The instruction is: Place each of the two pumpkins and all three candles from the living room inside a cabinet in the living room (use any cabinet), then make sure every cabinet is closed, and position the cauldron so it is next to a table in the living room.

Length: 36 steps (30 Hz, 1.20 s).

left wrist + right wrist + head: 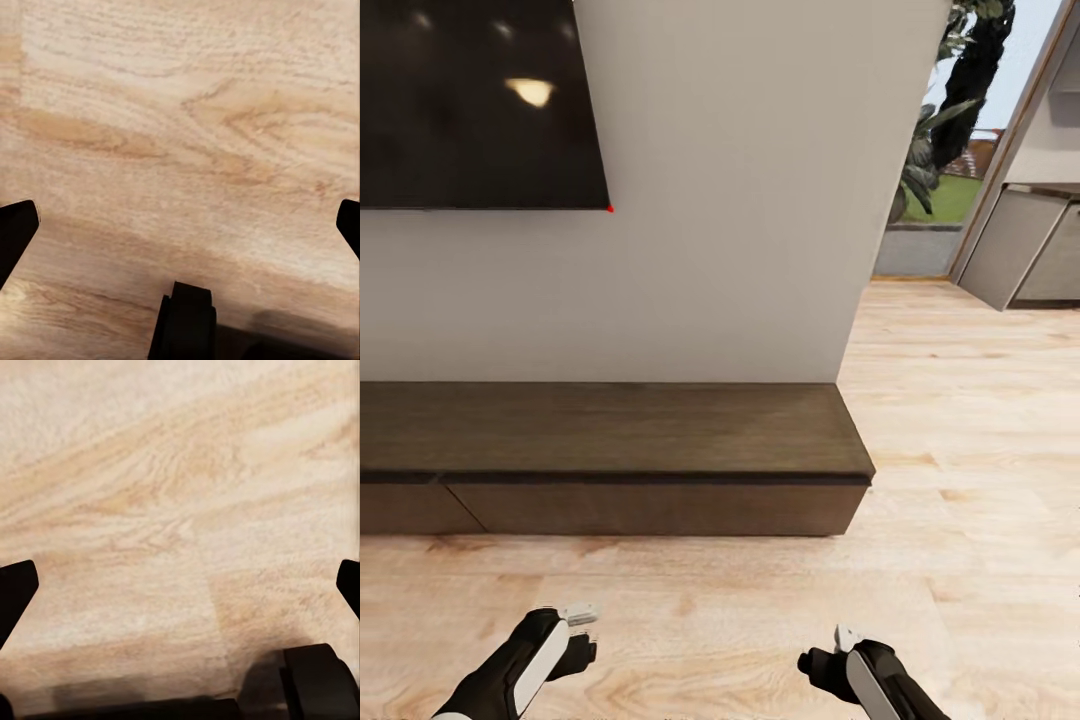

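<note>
Cabinet (610, 440) shut, handleless, stiff; best pulled at drawer front's top edge. Left gripper (180, 225) and right gripper (180, 585) spread wide, empty.

Cabinet (610, 450) dark-brown wood-grain; floor (960, 420) pale oak; wall (740, 200) white.

Left gripper (180, 217) and right gripper (180, 577) low, pointing down, jaws wide apart (nothing held).
</note>
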{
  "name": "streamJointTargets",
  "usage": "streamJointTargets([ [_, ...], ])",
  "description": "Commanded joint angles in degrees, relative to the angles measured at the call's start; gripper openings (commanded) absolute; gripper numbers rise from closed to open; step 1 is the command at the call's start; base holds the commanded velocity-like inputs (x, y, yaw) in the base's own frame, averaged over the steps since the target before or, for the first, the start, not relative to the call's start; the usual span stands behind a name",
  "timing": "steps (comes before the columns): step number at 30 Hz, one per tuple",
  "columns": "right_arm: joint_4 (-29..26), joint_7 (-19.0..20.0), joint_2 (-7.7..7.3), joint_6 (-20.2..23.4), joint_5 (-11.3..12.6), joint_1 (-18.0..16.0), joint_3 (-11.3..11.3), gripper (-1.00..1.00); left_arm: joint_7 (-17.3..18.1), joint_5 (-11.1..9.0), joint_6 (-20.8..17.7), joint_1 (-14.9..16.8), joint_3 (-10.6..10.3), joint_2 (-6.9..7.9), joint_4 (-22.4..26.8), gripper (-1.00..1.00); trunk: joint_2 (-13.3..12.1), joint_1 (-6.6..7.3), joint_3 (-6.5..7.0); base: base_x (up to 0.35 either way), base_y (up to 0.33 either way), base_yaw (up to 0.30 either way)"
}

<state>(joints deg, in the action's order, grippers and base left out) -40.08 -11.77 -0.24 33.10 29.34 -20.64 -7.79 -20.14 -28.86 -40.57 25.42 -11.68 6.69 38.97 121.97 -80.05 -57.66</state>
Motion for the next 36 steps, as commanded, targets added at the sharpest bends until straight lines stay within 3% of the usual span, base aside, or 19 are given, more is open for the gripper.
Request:
streamJointTargets([
  [1,0.1,-0.5,-0.03,0.0,0.5,0.0,-0.2,1.00,-0.5,-0.6,0.0,0.0,-0.4,0.08,-0.3,1.00,-0.4,0.24,0.05,-0.034,0.000,0.000],
  [9,2.0,-0.6,0.02,-0.6,0.5,0.0,-0.3,1.00,-0.4,-0.6,0.9,0.0,-0.4,0.08,-2.8,1.00,-3.6,2.00,1.02,-0.007,0.000,0.000],
  [13,5.0,-0.6,0.03,-4.0,0.5,0.0,-0.3,1.00,-0.1,-0.6,4.7,0.0,-1.9,0.08,-6.1,1.00,-5.2,2.88,1.71,0.000,0.000,0.000],
  [18,10.7,-0.6,0.23,-8.0,0.5,0.0,-0.3,1.00,0.0,-0.7,6.0,0.0,-3.6,0.08,-7.7,1.00,-7.2,3.97,2.60,0.000,0.000,0.000],
  [26,14.3,-0.6,0.08,-12.6,0.6,0.0,-0.1,1.00,0.0,-0.8,7.1,0.0,-4.0,0.08,-8.2,1.00,-10.4,5.73,4.04,0.000,0.000,0.000],
  [36,18.4,-0.6,0.32,-17.3,0.5,0.0,-0.1,1.00,0.0,-0.7,13.7,0.0,-5.0,-0.28,-15.2,1.00,-14.4,7.93,5.83,0.000,0.000,0.000],
])
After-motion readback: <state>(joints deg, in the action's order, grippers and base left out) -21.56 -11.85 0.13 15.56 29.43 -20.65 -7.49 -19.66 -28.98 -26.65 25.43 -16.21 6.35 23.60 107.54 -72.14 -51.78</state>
